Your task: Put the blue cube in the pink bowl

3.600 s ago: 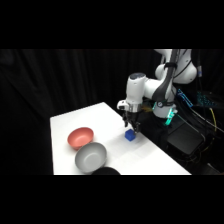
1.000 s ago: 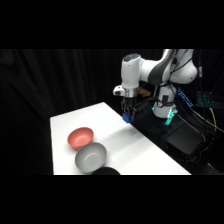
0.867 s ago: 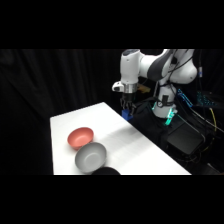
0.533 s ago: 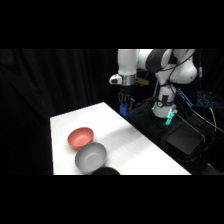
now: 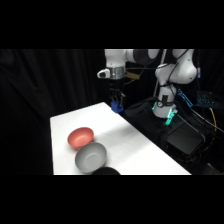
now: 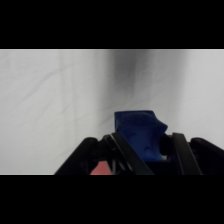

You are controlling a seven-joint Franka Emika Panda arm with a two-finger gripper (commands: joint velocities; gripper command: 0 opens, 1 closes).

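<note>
Gripper (image 5: 116, 104) clamped on the blue cube (image 6: 140, 132), fingers closed against its sides; wrist view shows the cube tilted between them. Since 3.6 s ago: cube lifted off the table's middle, carried up and toward the far edge of the white table (image 5: 145, 150). In the last second the arm has drifted left, toward the bowls' side. Pink bowl (image 5: 80, 137) sits near-left, touching the grey bowl (image 5: 90, 156) in front of it; both unmoved. Judgement: grasp done, transfer under way; cube well apart from the pink bowl, so travel left and nearer, then release.
</note>
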